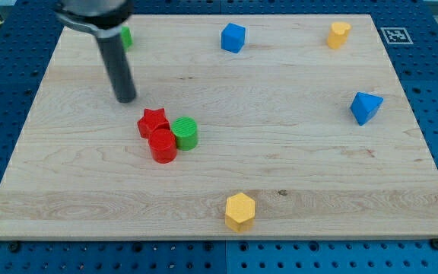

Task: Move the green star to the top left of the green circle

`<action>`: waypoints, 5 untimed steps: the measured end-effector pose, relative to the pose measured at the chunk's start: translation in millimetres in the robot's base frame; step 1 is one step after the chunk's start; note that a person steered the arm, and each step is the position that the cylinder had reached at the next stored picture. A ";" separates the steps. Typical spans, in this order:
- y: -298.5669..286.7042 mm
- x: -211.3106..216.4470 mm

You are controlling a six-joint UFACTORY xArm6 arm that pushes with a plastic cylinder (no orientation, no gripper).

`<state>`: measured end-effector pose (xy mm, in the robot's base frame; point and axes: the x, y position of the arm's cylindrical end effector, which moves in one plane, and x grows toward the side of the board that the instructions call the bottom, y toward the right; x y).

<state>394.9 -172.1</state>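
The green circle (185,133) is a short green cylinder left of the board's middle, touching a red star (152,122) and a red cylinder (163,145). A green block (126,36), mostly hidden behind the rod, shows at the view's top left; its shape cannot be made out. My tip (126,99) rests on the board below that green block and up-left of the red star, apart from both.
A blue cube (233,37) sits at the top centre and a yellow block (339,34) at the top right. A blue block (365,107) lies at the right. A yellow hexagon (239,211) lies near the wooden board's bottom edge (219,236).
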 end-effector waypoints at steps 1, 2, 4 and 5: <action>-56.6 -36.4; -106.1 -97.9; -106.7 -184.3; -42.2 -154.2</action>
<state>240.8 -214.3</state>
